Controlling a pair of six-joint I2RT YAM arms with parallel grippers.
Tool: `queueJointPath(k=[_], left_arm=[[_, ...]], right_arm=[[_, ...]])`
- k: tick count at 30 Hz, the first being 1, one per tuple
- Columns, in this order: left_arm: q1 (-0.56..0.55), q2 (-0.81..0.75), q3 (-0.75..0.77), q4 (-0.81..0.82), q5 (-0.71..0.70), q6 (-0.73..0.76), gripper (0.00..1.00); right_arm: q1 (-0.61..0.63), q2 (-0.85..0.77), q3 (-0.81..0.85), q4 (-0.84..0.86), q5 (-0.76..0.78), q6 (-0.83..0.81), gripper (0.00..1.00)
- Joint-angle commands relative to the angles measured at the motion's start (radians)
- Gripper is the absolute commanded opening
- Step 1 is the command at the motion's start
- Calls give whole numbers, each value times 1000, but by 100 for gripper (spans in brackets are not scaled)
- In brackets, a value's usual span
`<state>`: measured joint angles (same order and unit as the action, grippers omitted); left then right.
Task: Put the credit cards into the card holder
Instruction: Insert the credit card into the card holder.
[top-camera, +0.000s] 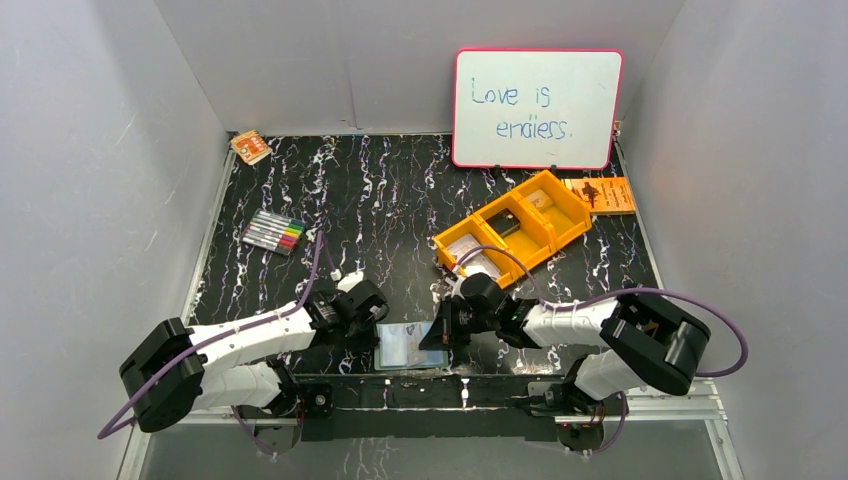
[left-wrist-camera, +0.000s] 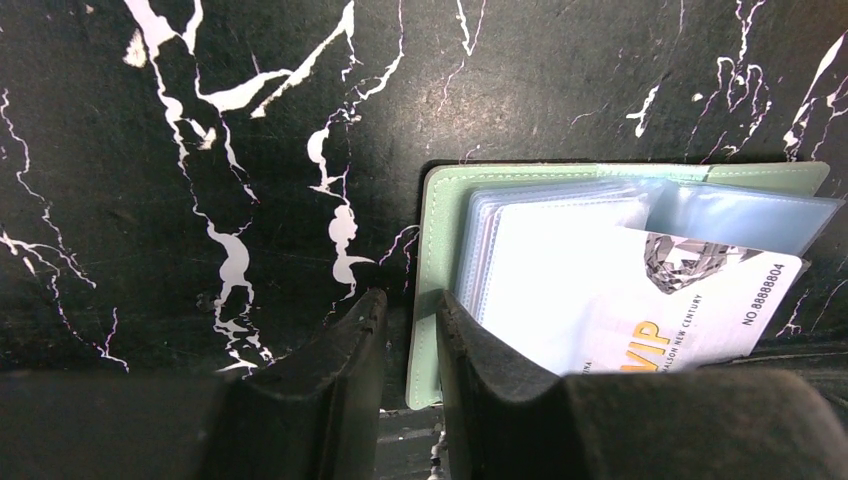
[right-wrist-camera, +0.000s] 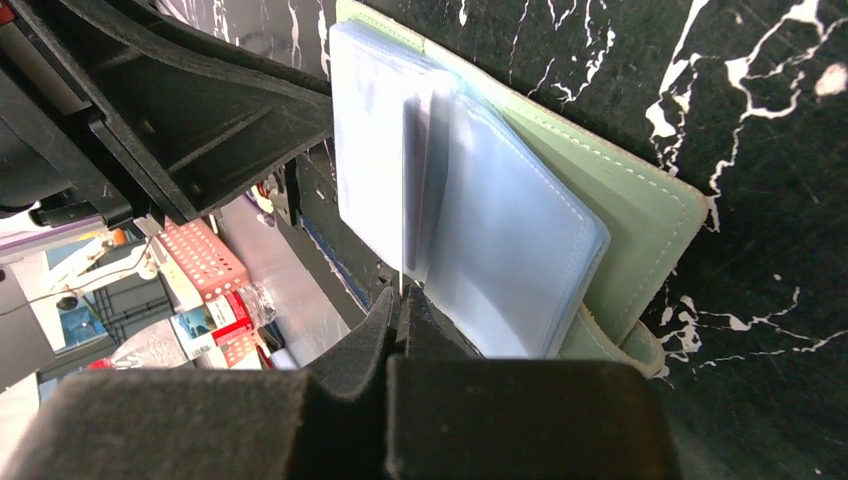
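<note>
The sage-green card holder (top-camera: 408, 347) lies open by the table's front edge, its clear sleeves facing up. A white credit card (left-wrist-camera: 690, 300) with gold VIP print sits partly inside one sleeve. My right gripper (right-wrist-camera: 400, 295) is shut on that card's near edge, and the card (right-wrist-camera: 404, 200) shows edge-on as a thin line. My left gripper (left-wrist-camera: 410, 300) straddles the holder's left cover edge (left-wrist-camera: 440, 230). Its jaws stand narrowly apart: one finger rests on the cover, the other on the table beside it. From above, the left gripper (top-camera: 380, 333) and the right gripper (top-camera: 438, 335) flank the holder.
An orange compartment tray (top-camera: 515, 232) stands just behind the right arm, with a pale thing in its near compartment. A whiteboard (top-camera: 537, 108) leans at the back. There is a marker pack (top-camera: 273, 232) on the left, an orange booklet (top-camera: 602, 194) on the right and a small orange packet (top-camera: 250, 146) at the back left.
</note>
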<state>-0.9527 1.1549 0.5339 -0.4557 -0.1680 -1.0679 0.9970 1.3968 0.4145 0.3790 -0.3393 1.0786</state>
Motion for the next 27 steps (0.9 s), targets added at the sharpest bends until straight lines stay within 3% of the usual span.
queueJointPath(k=[1, 27], left_arm=[[4, 14, -36, -20, 7, 8, 23], [6, 3, -78, 2, 33, -4, 17]], right_arm=[[-1, 7, -23, 84, 29, 31, 0], [4, 78, -45, 144, 85, 83, 0]])
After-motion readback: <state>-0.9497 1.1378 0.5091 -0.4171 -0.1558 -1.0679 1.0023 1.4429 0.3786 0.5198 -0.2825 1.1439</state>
